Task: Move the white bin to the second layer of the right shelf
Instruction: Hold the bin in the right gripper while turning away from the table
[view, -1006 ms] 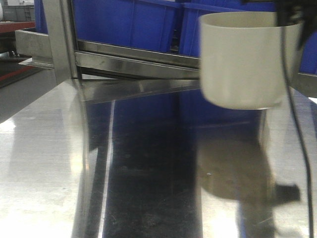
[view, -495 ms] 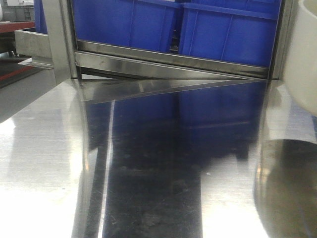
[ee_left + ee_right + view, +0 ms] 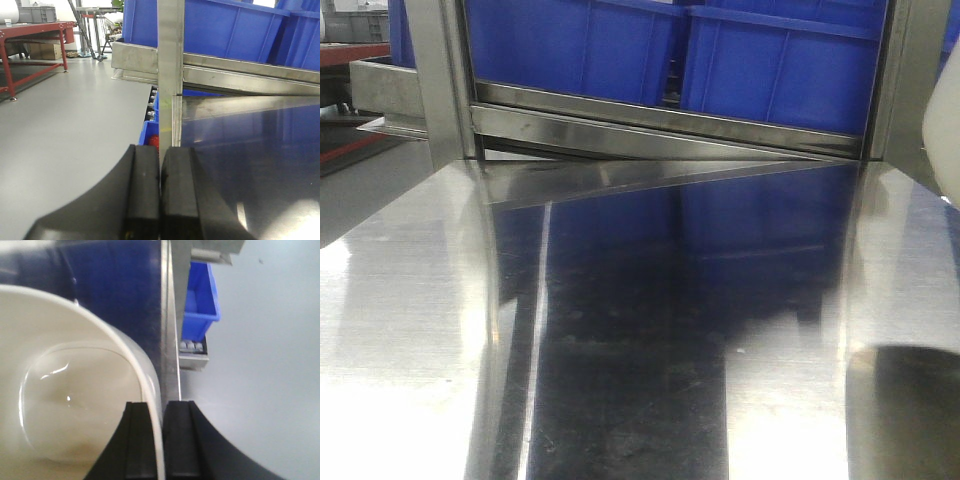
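Polished steel tabletop (image 3: 620,330) spreads before us, with blue crates (image 3: 770,70) racked behind it. Our left gripper (image 3: 160,192) hangs near the table's left edge, pads pressed together on nothing. At far right, our right gripper (image 3: 155,440) pinches the white bin (image 3: 75,405) by its rim, lifted above the table's right side.

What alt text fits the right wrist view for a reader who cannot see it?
The right tool pinches the rim of the empty white bin, one black finger inside the wall and one outside. Beyond it are a reflective steel surface, a blue crate and grey floor at right.
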